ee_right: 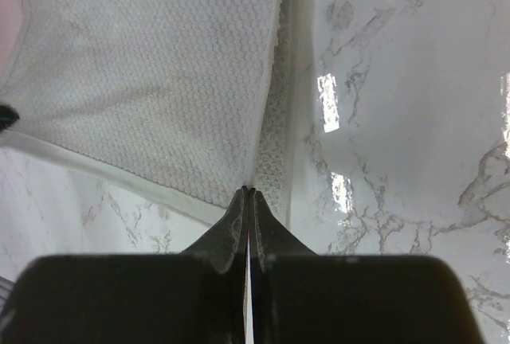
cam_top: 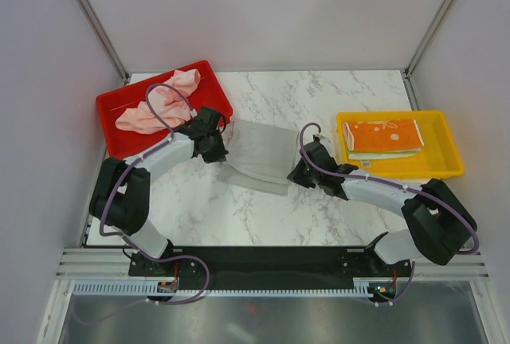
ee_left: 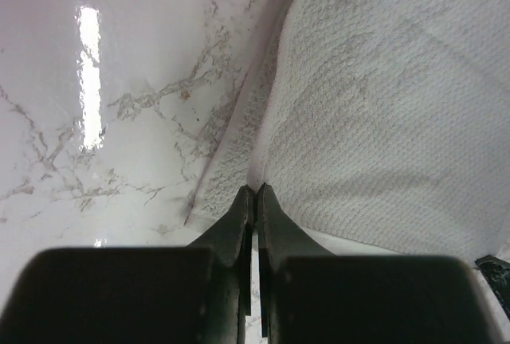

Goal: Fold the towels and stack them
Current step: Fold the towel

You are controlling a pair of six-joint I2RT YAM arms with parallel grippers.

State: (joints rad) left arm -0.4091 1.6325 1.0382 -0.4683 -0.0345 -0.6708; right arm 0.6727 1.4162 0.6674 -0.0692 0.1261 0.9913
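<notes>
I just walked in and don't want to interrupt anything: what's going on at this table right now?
Two robot arms are partway through folding towels. The left tool and the right tool are each pinched shut on an opposite edge of the grey-white towel lying between them. Crumpled pink towels sit unfolded in the red tray. A folded orange-print towel already lies in the yellow tray.

We see a robotics lab test cell.
White panels (cam_top: 271, 9), aluminium posts (cam_top: 94, 21), and two robot arms (cam_top: 159, 157) bolted to a rail (cam_top: 96, 264) tell us so.
</notes>
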